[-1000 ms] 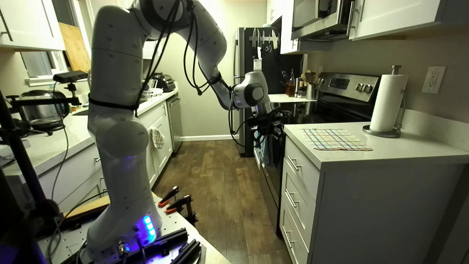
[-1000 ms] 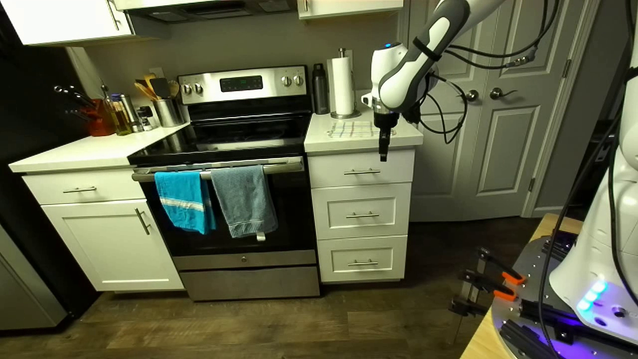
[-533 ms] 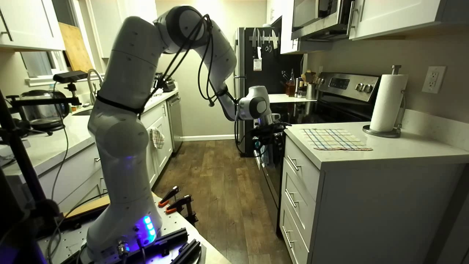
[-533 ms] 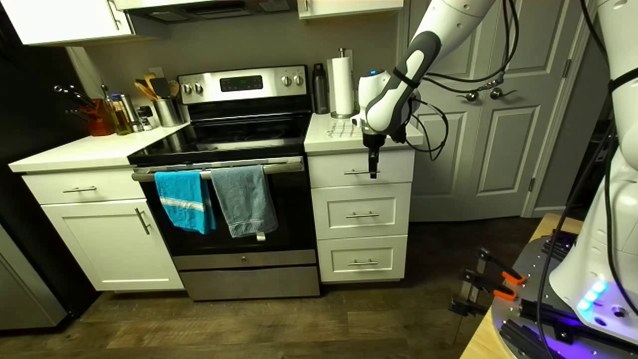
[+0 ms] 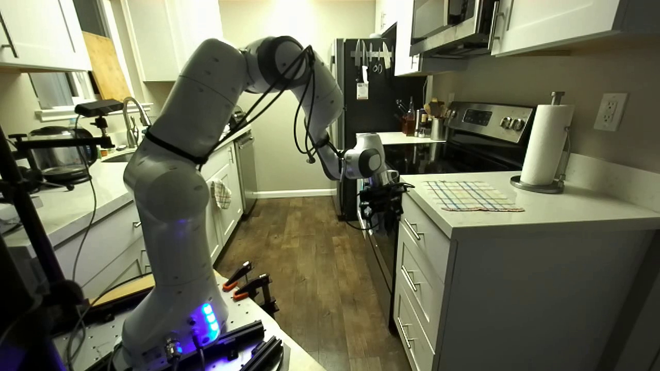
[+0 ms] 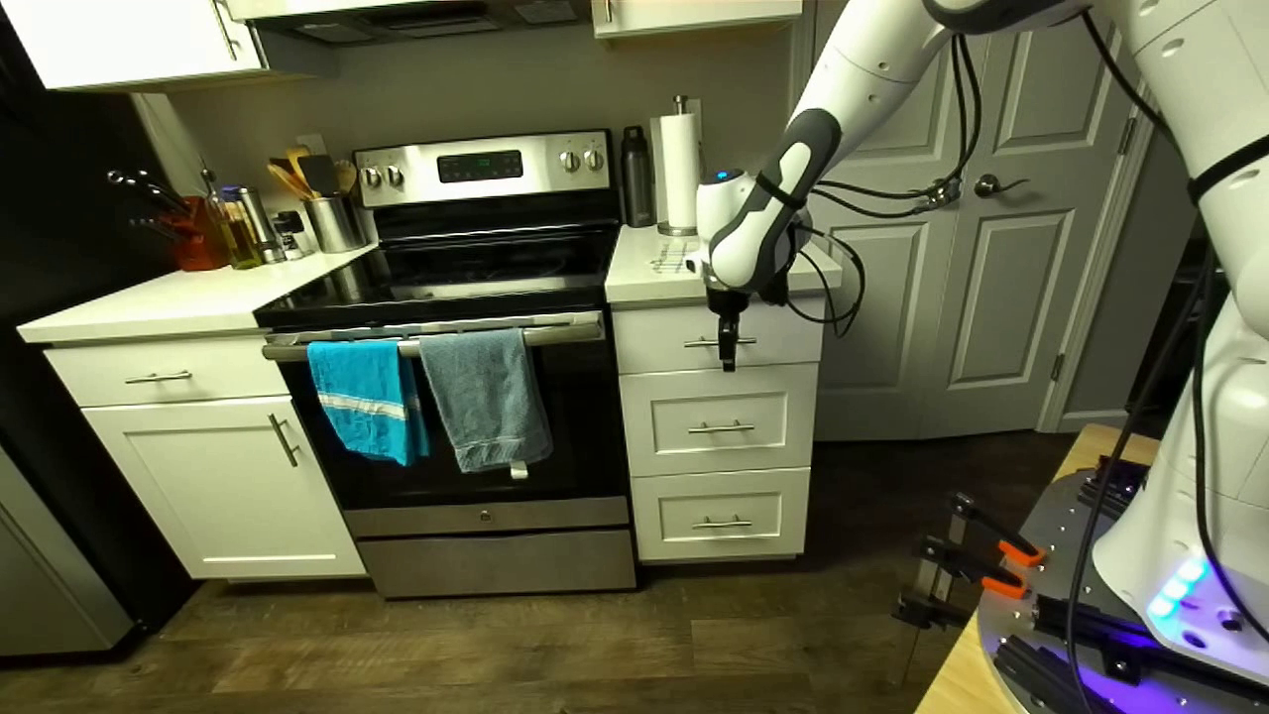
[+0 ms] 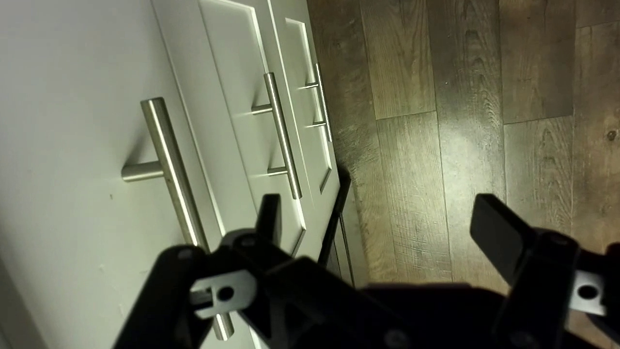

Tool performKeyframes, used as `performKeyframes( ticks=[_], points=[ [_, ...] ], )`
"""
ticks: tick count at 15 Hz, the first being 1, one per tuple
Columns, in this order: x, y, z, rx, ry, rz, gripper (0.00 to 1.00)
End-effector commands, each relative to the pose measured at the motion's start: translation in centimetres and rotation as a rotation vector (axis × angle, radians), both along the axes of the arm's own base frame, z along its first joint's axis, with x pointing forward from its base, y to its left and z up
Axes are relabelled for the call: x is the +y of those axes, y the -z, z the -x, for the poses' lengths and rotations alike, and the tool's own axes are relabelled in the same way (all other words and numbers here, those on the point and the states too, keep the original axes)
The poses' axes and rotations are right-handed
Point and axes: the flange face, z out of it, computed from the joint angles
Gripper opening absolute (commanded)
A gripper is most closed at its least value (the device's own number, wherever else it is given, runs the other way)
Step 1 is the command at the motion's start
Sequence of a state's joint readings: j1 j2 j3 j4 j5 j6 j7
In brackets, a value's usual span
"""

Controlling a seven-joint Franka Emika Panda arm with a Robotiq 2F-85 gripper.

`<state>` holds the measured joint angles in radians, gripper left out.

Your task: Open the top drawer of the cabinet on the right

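The claw (image 7: pixel 378 213) as inspected in the wrist view: fingers (image 7: pixel 496 235) spread wide apart, holding nothing. In an exterior view it points down in front of the top drawer (image 6: pixel 649 332). That drawer is closed, the uppermost of three in the cabinet (image 5: pixel 515 293), directly beside the stove (image 6: pixel 466 488). In the wrist view the drawer's bar handle (image 7: pixel 173 169) is partly hidden behind the claw; whether the two touch cannot be determined. On the counter (image 5: pixel 577 206) above, a checked cloth (image 5: pixel 472 196) lies flat near an upright paper towel roll (image 5: pixel 546 144)
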<state>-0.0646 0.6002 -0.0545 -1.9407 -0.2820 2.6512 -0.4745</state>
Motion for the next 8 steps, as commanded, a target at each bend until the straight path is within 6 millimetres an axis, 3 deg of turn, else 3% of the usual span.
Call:
performKeyframes(
  ticks=[1,8],
  points=[
    [0.0,2.0,-1.5,-0.009,-0.031,0.015,1.0],
    [0.8,3.8,-3.8,-0.059,-0.154,0.107,1.0]
  ],
)
